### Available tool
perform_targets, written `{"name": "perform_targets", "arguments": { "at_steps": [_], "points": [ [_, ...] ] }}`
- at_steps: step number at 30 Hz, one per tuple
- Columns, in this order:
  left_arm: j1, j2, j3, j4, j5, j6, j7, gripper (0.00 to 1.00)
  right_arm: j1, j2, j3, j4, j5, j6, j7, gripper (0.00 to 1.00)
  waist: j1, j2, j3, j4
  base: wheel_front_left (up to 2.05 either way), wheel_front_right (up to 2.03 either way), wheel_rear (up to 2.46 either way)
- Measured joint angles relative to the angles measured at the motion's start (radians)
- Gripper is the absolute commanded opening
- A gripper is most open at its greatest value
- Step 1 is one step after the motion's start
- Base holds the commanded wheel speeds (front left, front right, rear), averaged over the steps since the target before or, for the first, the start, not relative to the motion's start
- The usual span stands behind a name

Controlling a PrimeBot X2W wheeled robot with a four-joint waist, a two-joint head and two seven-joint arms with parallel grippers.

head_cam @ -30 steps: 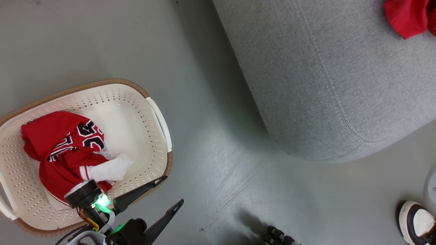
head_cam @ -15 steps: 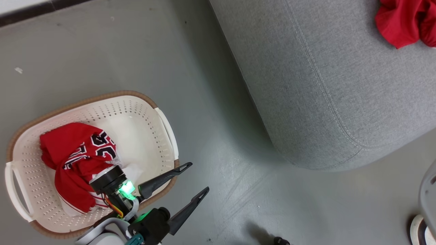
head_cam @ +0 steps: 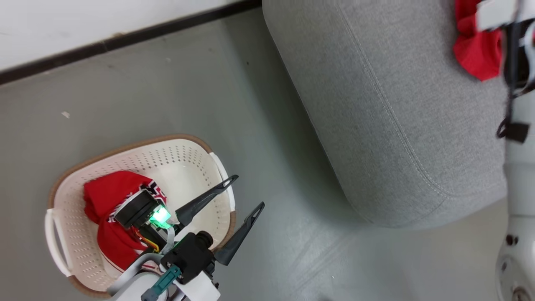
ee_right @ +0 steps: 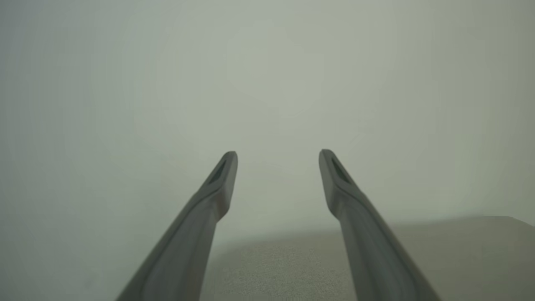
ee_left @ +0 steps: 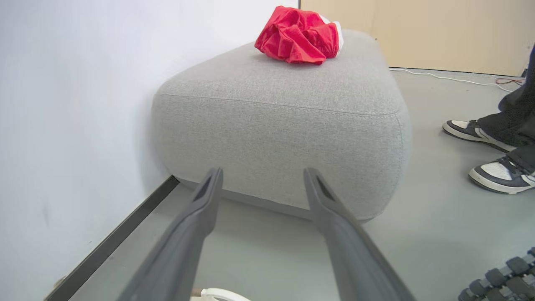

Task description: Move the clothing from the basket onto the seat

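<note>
Grey woven seat (head_cam: pixel 397 104) is the big thing here, with one crumpled red piece (ee_left: pixel 299 35) already on top toward its far end. The basket (head_cam: pixel 188 152) sits on the floor well apart from it, long axis handle to handle, slanting up to the right in the head view. The rest of the clothing (head_cam: pixel 102 196) lies in its left half. That heap runs roughly crosswise to the basket and is partly hidden by the wrist. The left gripper (head_cam: pixel 249 191) is spread wide and empty above the basket's right end, fingers aimed at the seat. The right gripper (ee_right: pixel 278 155) gapes too, holding nothing. Looks like it's between loads, so next it needs to tip down and pinch that heap.
</note>
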Motion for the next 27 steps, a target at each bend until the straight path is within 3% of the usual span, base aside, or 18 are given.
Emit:
{"name": "perform_targets", "arguments": {
  "at_steps": [7,18,27],
  "points": [
    [0.002,-0.046,0.033,0.002,-0.016,0.03,0.0,1.0,0.08,-0.001,0.101,-0.046,0.002,0.0,0.0,1.0,0.0,0.0,-0.068,0.034,0.0,0.0,0.0],
    [0.046,-0.098,0.105,0.009,-0.053,0.074,0.0,1.0,0.232,-0.008,0.17,-0.073,0.077,0.0,0.0,1.0,0.0,0.0,-0.178,0.096,0.0,0.0,0.0],
    [0.115,-0.142,0.212,0.013,-0.103,0.121,0.0,1.0,0.349,-0.01,0.265,-0.075,0.128,0.0,0.0,1.0,0.0,0.0,-0.265,0.153,0.0,0.0,0.0]
  ]
}}
